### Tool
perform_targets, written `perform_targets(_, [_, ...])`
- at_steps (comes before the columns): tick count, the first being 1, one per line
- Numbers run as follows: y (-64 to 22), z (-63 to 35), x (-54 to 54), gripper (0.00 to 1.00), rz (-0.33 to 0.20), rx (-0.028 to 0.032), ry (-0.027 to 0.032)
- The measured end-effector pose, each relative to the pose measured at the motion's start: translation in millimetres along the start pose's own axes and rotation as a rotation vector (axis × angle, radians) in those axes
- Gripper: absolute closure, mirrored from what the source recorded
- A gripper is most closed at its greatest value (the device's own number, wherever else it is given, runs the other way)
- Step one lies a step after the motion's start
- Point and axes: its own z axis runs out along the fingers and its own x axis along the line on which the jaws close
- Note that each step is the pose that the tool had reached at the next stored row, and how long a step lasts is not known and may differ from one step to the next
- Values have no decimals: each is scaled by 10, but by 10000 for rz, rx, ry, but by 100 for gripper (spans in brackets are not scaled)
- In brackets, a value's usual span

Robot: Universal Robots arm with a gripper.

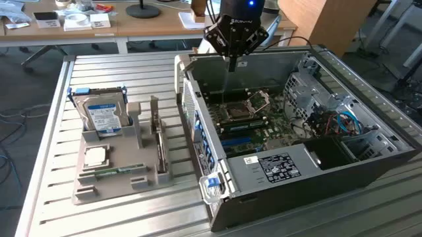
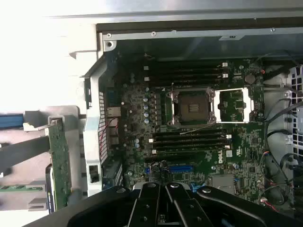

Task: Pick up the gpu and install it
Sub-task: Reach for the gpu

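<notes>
The gpu (image 1: 158,140), a thin green card, stands on edge in the left tray (image 1: 105,190). The gripper (image 1: 232,65), top centre, is clenched, empty.

a silver hard drive (image 1: 102,116) with a blue label stands upright in a grey holder (image 1: 112,186) on the slatted metal table (image 1: 99,69), a thin green memory stick (image 1: 118,171) lying flat in the same holder. beside it an open computer case (image 1: 316,192) lies on its side (motherboard (image 1: 254,129) and empty cpu socket (image 2: 193,106) exposed), coloured cables (image 1: 339,122) inside.
</notes>
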Motion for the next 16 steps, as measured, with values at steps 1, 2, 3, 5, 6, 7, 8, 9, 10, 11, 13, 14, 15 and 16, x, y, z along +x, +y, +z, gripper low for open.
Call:
perform_targets(1, [0, 0, 0, 89, 0, 1, 0])
perform_targets(2, [0, 0, 0, 89, 0, 0, 0])
perform_targets(3, [0, 0, 0, 89, 0, 1, 0])
perform_targets(5, [0, 0, 0, 89, 0, 0, 0])
perform_targets(6, [0, 0, 0, 89, -1, 0, 0])
perform_targets(7, [0, 0, 0, 89, -1, 0, 0])
perform_targets(8, [0, 0, 0, 89, 0, 0, 0])
perform_targets(9, [0, 0, 1, 89, 0, 0, 0])
perform_targets(10, [0, 1, 5, 89, 1, -1, -1])
perform_targets(11, [-1, 1, 10, 89, 2, -1, -1])
perform_targets(13, [-2, 0, 24, 89, 0, -1, -1])
perform_targets(14, [-3, -1, 33, 89, 0, 1, 0])
perform_targets(15, [-4, -1, 45, 89, 0, 1, 1])
perform_targets(16, [-4, -1, 57, 89, 0, 0, 0])
